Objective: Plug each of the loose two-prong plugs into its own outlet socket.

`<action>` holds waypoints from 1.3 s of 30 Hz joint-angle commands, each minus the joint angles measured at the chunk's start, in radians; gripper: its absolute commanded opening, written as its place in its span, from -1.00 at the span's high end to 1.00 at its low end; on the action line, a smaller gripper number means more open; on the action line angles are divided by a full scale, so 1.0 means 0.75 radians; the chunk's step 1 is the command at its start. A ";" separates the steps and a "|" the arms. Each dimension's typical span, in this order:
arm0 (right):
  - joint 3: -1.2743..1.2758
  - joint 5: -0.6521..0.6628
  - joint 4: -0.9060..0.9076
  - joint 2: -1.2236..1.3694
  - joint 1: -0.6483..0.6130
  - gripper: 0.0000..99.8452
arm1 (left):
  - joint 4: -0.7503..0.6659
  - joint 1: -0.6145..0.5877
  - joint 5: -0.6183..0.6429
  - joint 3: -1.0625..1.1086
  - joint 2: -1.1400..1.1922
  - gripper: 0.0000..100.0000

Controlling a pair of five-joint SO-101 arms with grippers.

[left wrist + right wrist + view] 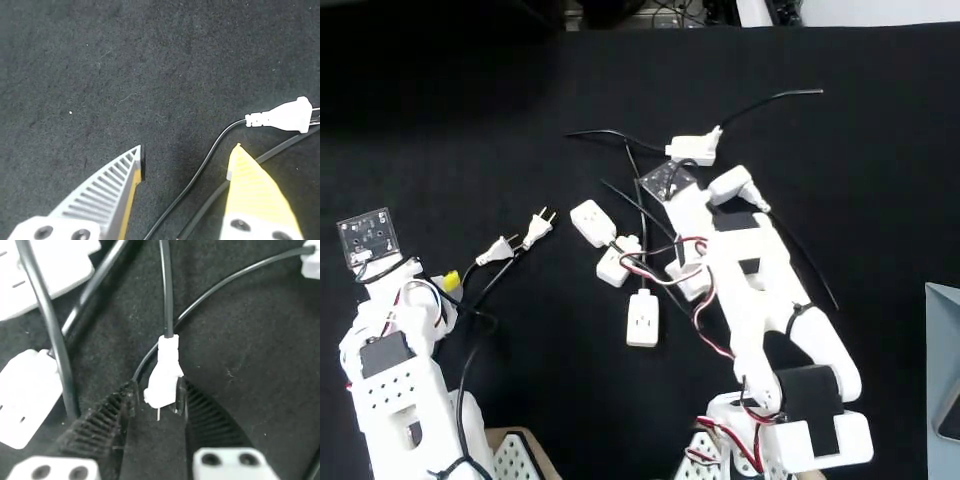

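Note:
My right gripper (156,399) is closing on a white two-prong plug (164,375), whose prongs point back toward the wrist while its black cable runs away from me. Two white outlet sockets (47,267) (25,400) lie close beside it. From above, the right arm (740,270) stretches over a cluster of sockets (592,222) (617,264) (642,320). Two loose white plugs (500,250) (538,228) lie left of that cluster. My left gripper (187,156) is open above the black cloth, short of one loose plug (287,116), with nothing between its fingers.
A fourth white socket (692,150) lies at the back with a cable leading off it. Black cables (620,150) cross the cloth around the sockets. A grey object (945,370) sits at the right edge. Bare black cloth fills the far left.

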 commanded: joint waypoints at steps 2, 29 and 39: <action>0.003 -0.004 -0.012 -0.026 0.023 0.75 | -0.025 -0.007 0.002 -0.013 -0.012 0.45; -0.267 -0.008 0.262 -0.007 0.059 0.75 | -0.029 -0.007 0.002 -0.013 -0.012 0.45; -0.015 -0.010 0.104 -0.146 0.000 0.74 | -0.025 -0.007 0.002 -0.013 -0.012 0.45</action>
